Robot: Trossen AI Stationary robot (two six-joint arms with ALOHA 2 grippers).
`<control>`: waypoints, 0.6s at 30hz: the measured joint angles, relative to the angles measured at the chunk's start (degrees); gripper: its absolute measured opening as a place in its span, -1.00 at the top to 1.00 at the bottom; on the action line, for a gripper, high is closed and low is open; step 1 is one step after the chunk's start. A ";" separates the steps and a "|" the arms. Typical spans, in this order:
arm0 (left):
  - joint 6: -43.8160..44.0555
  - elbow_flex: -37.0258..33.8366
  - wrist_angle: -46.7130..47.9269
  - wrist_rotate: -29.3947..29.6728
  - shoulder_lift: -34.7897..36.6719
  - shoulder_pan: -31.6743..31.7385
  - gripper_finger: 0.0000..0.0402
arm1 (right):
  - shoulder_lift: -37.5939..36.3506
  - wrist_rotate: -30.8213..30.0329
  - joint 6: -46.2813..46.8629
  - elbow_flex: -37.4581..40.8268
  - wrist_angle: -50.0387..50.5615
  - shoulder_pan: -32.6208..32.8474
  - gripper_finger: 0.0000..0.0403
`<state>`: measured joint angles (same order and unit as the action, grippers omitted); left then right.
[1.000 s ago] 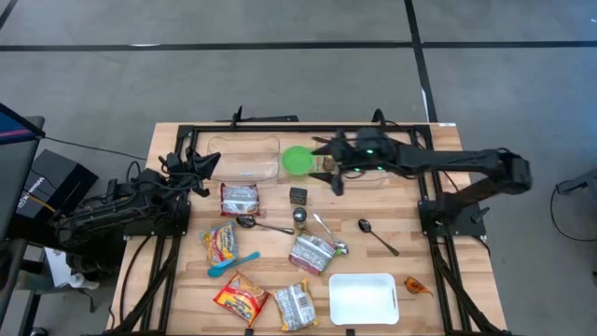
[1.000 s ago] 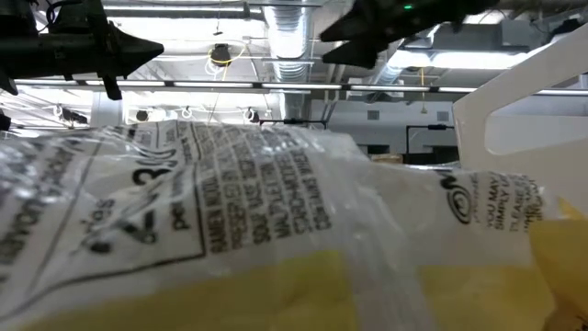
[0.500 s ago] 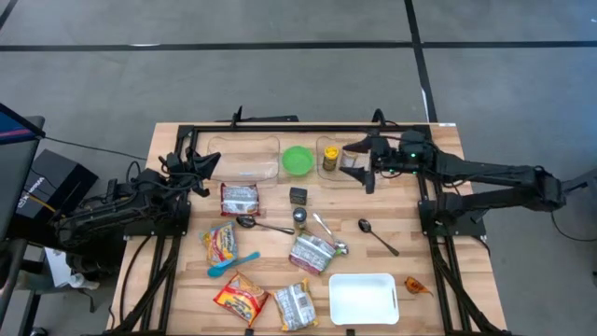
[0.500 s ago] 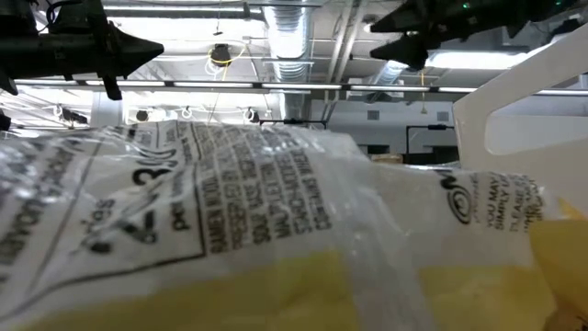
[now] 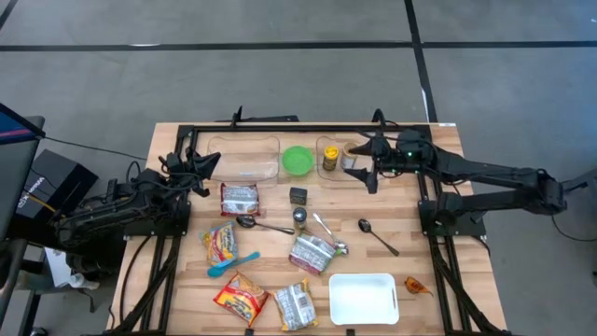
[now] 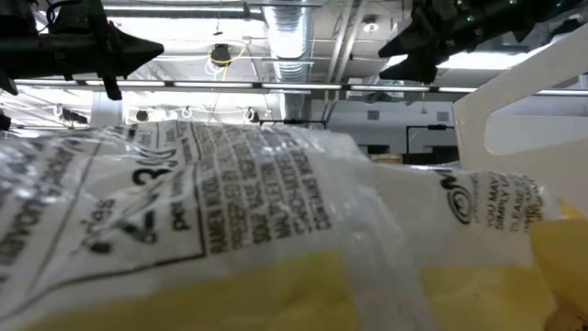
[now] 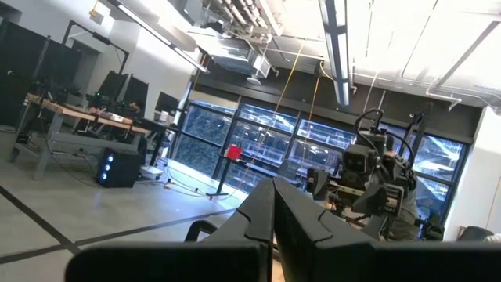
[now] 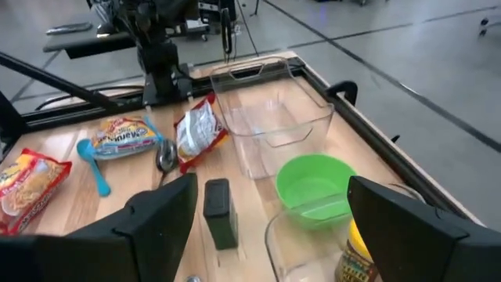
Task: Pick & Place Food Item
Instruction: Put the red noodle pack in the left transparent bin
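Looking straight down, the whole table is seen: a clear tub, a green bowl, and a yellow-lidded jar standing in a second clear container at the far side, with noodle packets, spoons and a white tray spread over the near half. None of this layout is given by the low view, which is almost filled by one crinkled noodle packet lying against the lens, with the edge of the white tray beside it and both arms shown only as dark shapes overhead.

From the right wrist view the green bowl is seen close up, touching the rim of the container with the jar, and a small dark block is seen standing upright on the wood.

The right gripper is held above the table just beside the jar, the arm stretched out from the right side; its fingers are spread wide with nothing between them. The left gripper is parked at the left edge, near the clear tub, its fingers pressed together and pointed up into the room.
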<state>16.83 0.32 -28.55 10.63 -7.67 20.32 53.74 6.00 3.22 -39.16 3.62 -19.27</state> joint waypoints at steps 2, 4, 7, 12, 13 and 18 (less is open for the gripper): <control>0.01 0.00 0.01 0.02 0.00 0.00 1.00 | -0.06 0.00 -0.02 0.00 -1.05 -0.18 -0.60; 0.01 -0.01 -0.01 0.02 0.01 0.00 1.00 | -0.11 0.04 0.10 -0.02 -0.94 0.03 -0.60; 0.00 0.00 0.00 0.01 -0.01 0.00 1.00 | -0.09 0.13 2.10 -0.02 -0.88 0.82 -0.60; 0.01 0.01 -0.01 0.02 0.01 0.00 1.00 | -1.16 0.17 1.92 -0.02 -0.85 1.11 -0.60; 0.00 0.01 0.01 0.02 0.00 0.00 1.00 | -1.63 0.15 1.50 -0.02 -0.79 1.12 -0.58; 0.01 0.01 -0.01 0.02 0.01 0.00 1.00 | -3.96 0.05 -1.75 -0.02 0.56 2.03 -0.37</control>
<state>16.84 0.34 -28.55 10.65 -7.66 20.32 49.78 6.05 1.47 -39.18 4.17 -17.24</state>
